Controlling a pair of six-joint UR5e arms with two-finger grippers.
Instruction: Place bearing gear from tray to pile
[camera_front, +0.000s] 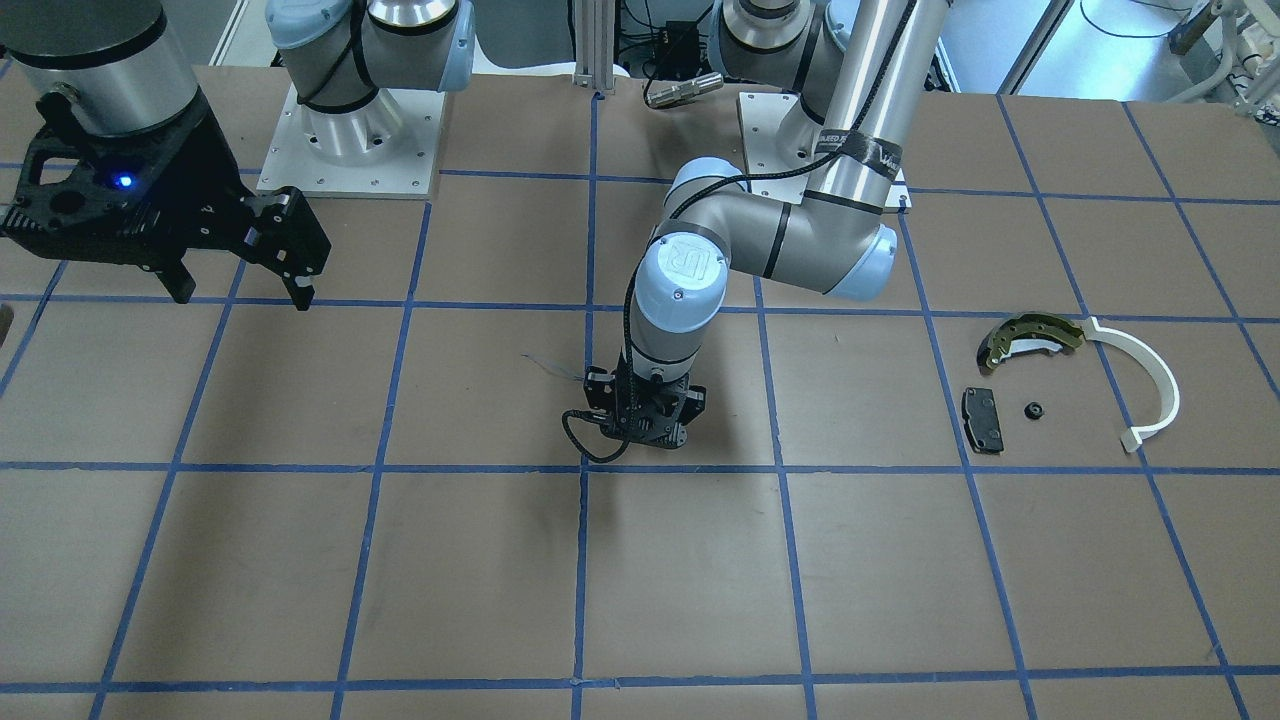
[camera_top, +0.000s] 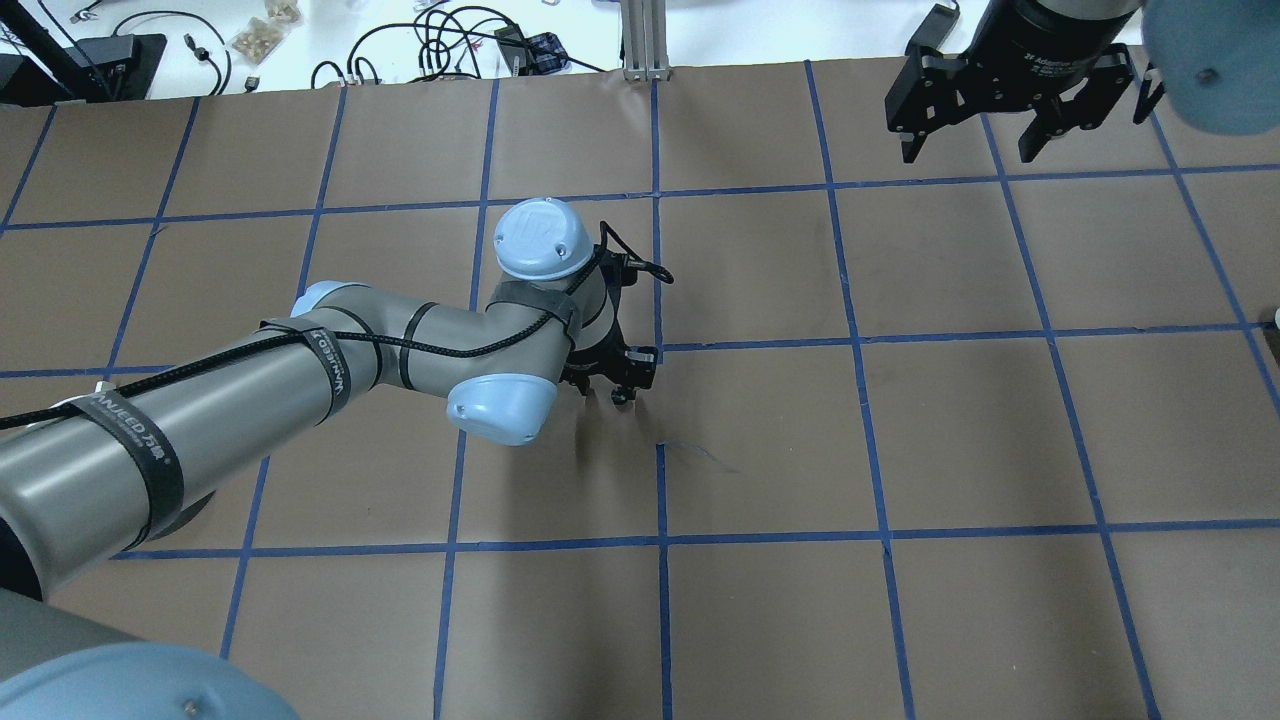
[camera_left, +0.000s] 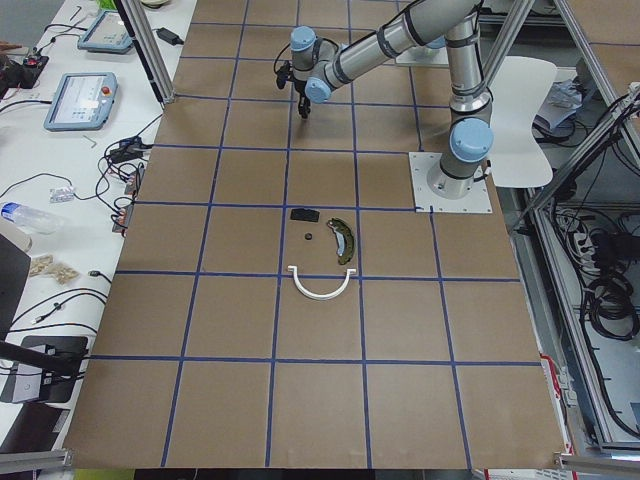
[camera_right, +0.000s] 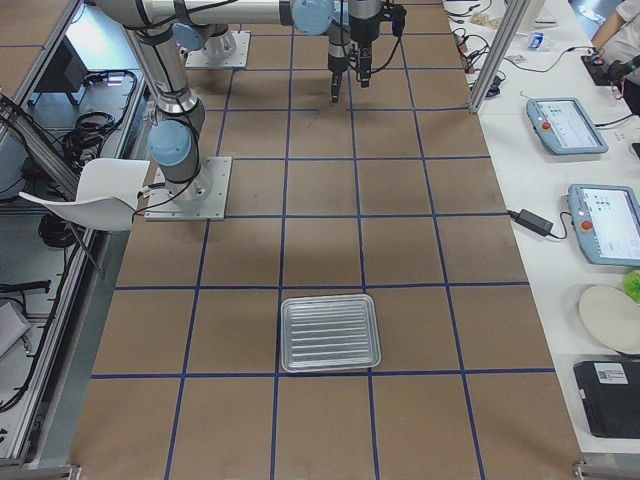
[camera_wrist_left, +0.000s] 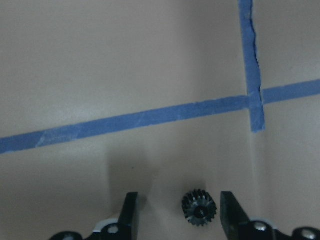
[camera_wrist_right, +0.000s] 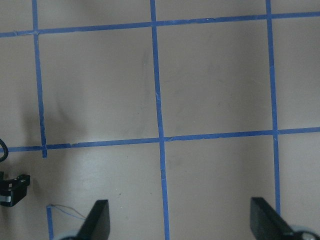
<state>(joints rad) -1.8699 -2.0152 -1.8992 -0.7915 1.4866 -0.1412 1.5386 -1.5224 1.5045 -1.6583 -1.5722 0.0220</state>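
A small black toothed bearing gear (camera_wrist_left: 199, 208) lies on the brown paper between the fingers of my left gripper (camera_wrist_left: 180, 212). It is nearer the view's right finger (camera_wrist_left: 231, 212) and touches neither finger. The left gripper is open and low over the table's middle (camera_top: 612, 388). The pile sits at the table's left end: an olive-gold brake shoe (camera_front: 1030, 335), a white arc strip (camera_front: 1150, 385), a black brake pad (camera_front: 982, 420) and a small black round part (camera_front: 1034, 409). The metal tray (camera_right: 330, 332) holds nothing I can see. My right gripper (camera_top: 975, 150) is open, empty and raised.
The table is brown paper with a grid of blue tape lines (camera_top: 660, 500). The two arm bases (camera_front: 350, 150) stand at the robot's edge. Tablets and cables lie on white side benches (camera_left: 80, 100) beyond the table.
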